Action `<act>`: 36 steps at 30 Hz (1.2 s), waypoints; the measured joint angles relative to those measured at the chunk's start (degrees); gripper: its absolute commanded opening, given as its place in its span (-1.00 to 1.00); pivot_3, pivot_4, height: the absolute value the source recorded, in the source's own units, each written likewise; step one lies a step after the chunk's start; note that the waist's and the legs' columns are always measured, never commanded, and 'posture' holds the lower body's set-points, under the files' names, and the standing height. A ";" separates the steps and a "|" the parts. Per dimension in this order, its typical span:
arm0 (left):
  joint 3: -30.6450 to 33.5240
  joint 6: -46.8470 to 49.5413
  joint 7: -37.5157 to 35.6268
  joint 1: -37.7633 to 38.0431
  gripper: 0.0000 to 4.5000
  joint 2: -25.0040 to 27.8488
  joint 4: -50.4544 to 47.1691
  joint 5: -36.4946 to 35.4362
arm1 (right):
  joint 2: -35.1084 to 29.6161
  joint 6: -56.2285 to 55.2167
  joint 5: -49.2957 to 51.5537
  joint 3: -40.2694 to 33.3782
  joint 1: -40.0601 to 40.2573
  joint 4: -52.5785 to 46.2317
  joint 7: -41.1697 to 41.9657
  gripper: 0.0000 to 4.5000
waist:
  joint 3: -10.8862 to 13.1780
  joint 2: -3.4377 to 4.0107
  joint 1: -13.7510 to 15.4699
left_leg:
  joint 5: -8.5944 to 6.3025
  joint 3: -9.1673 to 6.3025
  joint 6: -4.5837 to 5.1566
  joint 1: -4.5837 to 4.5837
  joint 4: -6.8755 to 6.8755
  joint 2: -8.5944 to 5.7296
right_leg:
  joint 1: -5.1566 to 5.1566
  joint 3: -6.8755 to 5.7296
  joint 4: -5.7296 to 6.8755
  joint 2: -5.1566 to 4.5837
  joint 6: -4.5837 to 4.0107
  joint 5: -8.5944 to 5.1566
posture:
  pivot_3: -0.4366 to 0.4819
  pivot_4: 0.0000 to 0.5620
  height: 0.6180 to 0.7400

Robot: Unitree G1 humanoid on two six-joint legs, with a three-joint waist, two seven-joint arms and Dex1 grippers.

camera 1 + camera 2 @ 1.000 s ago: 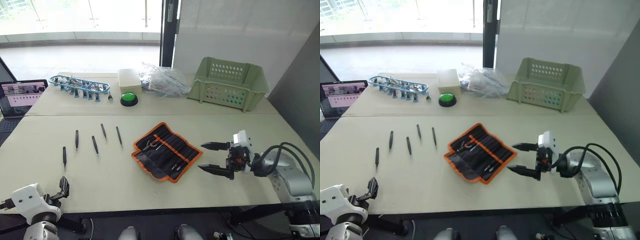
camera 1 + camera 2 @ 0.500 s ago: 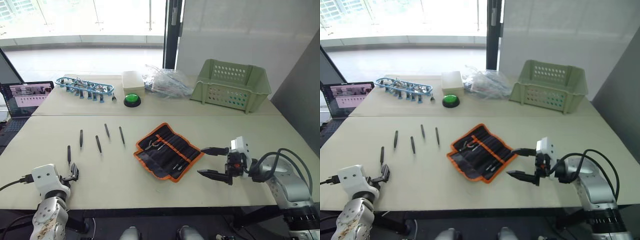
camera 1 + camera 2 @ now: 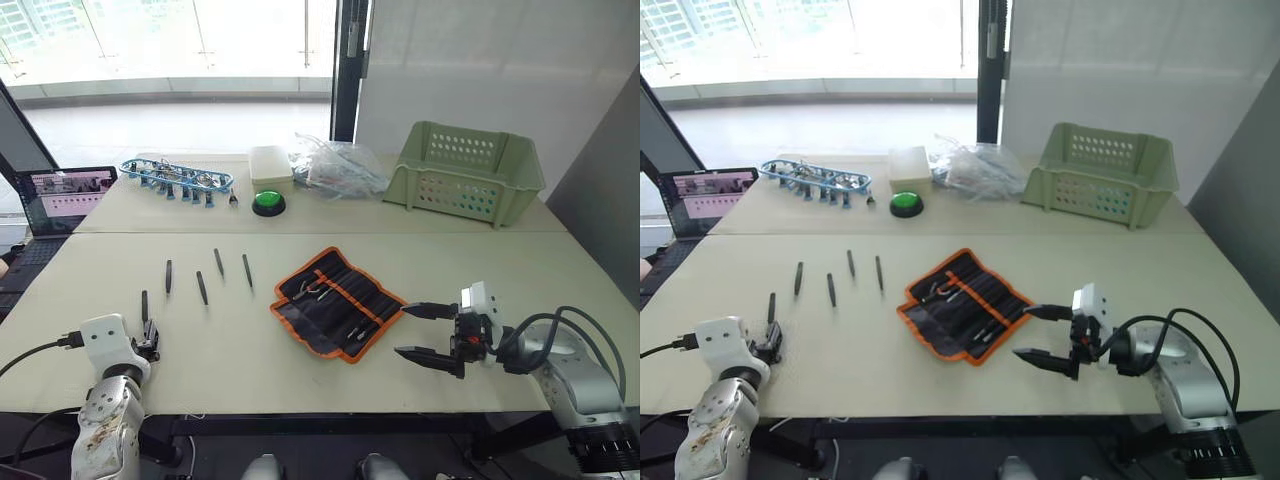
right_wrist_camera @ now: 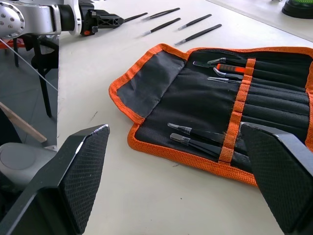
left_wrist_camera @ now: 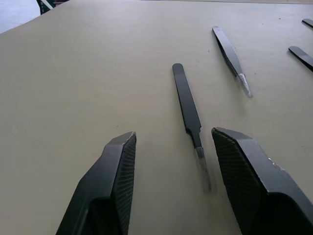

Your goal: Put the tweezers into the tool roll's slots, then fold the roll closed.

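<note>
Tool roll (image 3: 336,303) open; slots (image 4: 274,105) hold few tools.

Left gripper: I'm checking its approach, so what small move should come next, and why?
Probably lower the left gripper and close on the nearest tweezer: its fingers are open, the tweezer's tip lies between them, and it lies loose on the table.

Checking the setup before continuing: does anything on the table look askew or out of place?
The black fabric tool roll with orange edging lies open, skewed to the table edge. Five slim black tweezers lie loose beside it, roughly parallel. Nothing looks spilled or damaged.
</note>
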 measured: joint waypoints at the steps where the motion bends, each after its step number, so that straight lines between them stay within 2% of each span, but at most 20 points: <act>1: -0.19 0.00 -0.13 -0.09 -0.45 0.16 0.13 0.17 | 0.00 0.00 0.00 0.00 0.00 0.00 -0.01 1.00 | -0.01 0.01 0.01 | 0.00 0.00 0.00 0.01 0.00 0.00 | 0.01 0.00 0.00 0.00 0.00 0.00 | -0.05 -0.47 0.75; 5: -0.82 0.00 -0.59 -0.29 -0.98 0.48 0.49 0.98 | 0.00 0.00 0.01 -0.07 0.01 0.00 -0.09 1.00 | -0.03 0.05 0.04 | 0.02 0.00 -0.02 0.03 0.00 -0.01 | 0.03 0.00 0.00 -0.01 0.00 0.00 | -0.05 -0.47 0.75; 16: -0.99 -1.18 -1.29 0.08 -0.98 1.12 0.69 2.01 | 0.00 -0.32 0.01 -0.16 0.64 0.00 -0.53 1.00 | -0.03 0.05 -0.08 | 0.02 -0.01 -0.03 0.02 0.00 -0.01 | -0.01 0.01 0.00 0.01 -0.02 -0.01 | -0.05 -0.47 0.75; 21: -0.32 -0.90 -1.81 1.60 -0.98 3.20 -0.66 2.07 | 0.24 -1.01 0.00 -0.15 0.79 0.02 -0.72 1.00 | 0.06 -0.10 -0.55 | 0.02 -0.03 -0.03 -0.01 0.00 0.02 | -0.07 0.01 0.00 0.04 -0.02 -0.01 | -0.05 -0.47 0.75; 26: 1.64 1.41 -3.20 3.79 -0.98 5.67 -4.75 1.03 | 0.52 -1.30 -0.03 -0.14 0.88 0.08 -0.93 1.00 | 0.36 -0.64 -1.52 | 0.02 -0.04 -0.03 -0.23 0.00 0.07 | -0.21 -0.01 -0.09 0.05 0.22 0.12 | -0.05 -0.47 0.75; 36: 3.30 5.58 -7.02 6.98 -0.98 8.46 -16.16 -2.54 | 2.19 -1.41 -0.68 0.11 0.78 0.45 -2.20 1.00 | 0.44 -0.79 -1.58 | -0.01 -0.05 -0.07 -0.34 -0.05 0.07 | -0.27 -0.01 -0.17 0.03 0.28 0.05 | -0.05 -0.47 0.75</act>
